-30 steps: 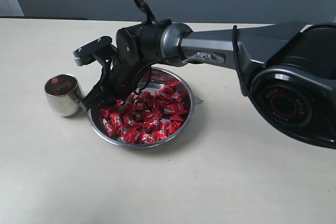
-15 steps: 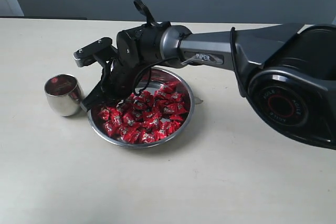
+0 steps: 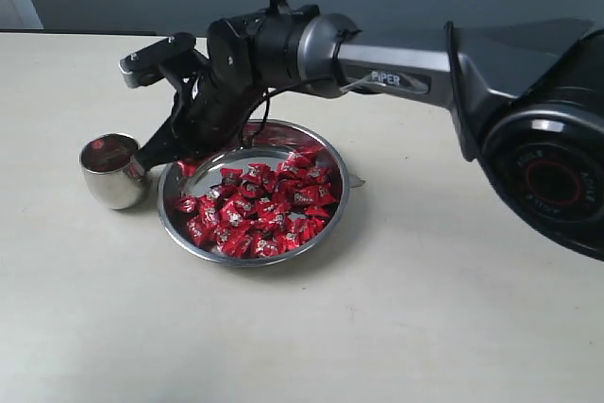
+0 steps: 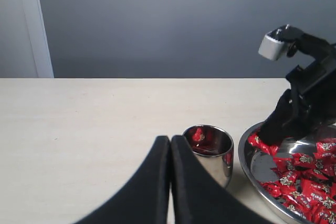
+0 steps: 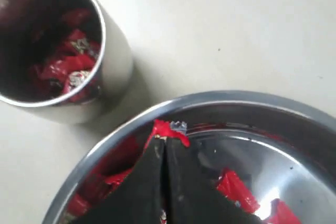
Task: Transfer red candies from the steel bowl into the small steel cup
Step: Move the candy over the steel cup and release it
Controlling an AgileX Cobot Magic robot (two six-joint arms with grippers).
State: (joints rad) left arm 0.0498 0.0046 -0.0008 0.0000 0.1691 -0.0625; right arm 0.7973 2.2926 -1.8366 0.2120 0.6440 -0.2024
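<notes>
The steel bowl (image 3: pixel 332 207) holds many red candies (image 3: pixel 260 214) heaped toward its near side. My right gripper (image 3: pixel 156 154) hangs above the bowl's left rim, shut on one red candy (image 5: pixel 167 129) that pokes out at its fingertips (image 5: pixel 176 153). The small steel cup (image 3: pixel 113 173) stands just left of the bowl, and a few red candies (image 5: pixel 68 64) lie inside it. My left gripper (image 4: pixel 170 141) is shut with nothing in it, well above the table and away from the cup (image 4: pixel 210 156); it is out of the exterior view.
The right arm's dark body (image 3: pixel 396 73) stretches from the right edge over the table behind the bowl. A grey wall (image 4: pixel 173 19) backs the far table edge. Bare beige tabletop (image 3: pixel 283 327) lies in front of the bowl.
My right gripper has risen out of the candy pile and shifted left toward the cup, carrying one candy. Bare steel now shows at the bowl's left side.
</notes>
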